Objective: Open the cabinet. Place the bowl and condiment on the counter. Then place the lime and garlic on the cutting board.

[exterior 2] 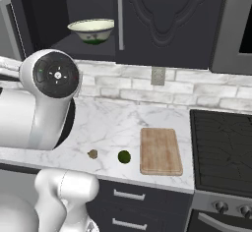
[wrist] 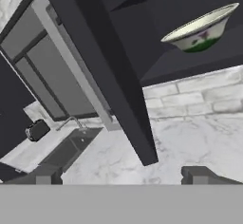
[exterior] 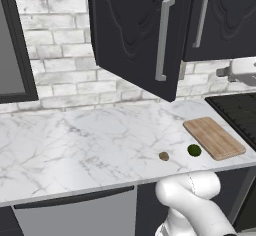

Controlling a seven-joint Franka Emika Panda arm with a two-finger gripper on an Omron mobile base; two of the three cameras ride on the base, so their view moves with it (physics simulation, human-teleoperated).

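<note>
Claw (wrist: 121, 176): nearest the hand camera, two dark tips standing wide apart, nothing between them; open, empty.

Counter (exterior: 90, 140): white marble, grey-veined, below and ahead of the claw; runs along the brick wall (exterior: 60, 45).

Cabinet (exterior: 135, 35): black, carved panels; left door swung out, its edge just ahead of the claw in the hand view, its silver bar handle (exterior: 164, 39) on the outer face; right door shut; dark shelf (exterior 2: 78, 44) exposed inside, above the claw.

Stove (exterior 2: 221, 152): dark cooktop, beyond the board, on the far side from the claw.

Window (exterior: 12, 45): dark-framed, at the left edge of the left base view, beside the cabinet.

Board (exterior 2: 160, 150): light wood, rounded corners, flat on the counter near its front edge, bare; below the claw and well apart from it.

Bowl (wrist: 201, 28): cream, green band low on the outside; upright on the shelf, above the claw and apart from it.

Lime (exterior 2: 124, 157): dark-green ball on the counter, just beside the board, not on it.

Garlic (exterior 2: 92, 154): tan lump on the counter, near the lime on the side away from the board.

Condiment: cannot tell where it is.
</note>
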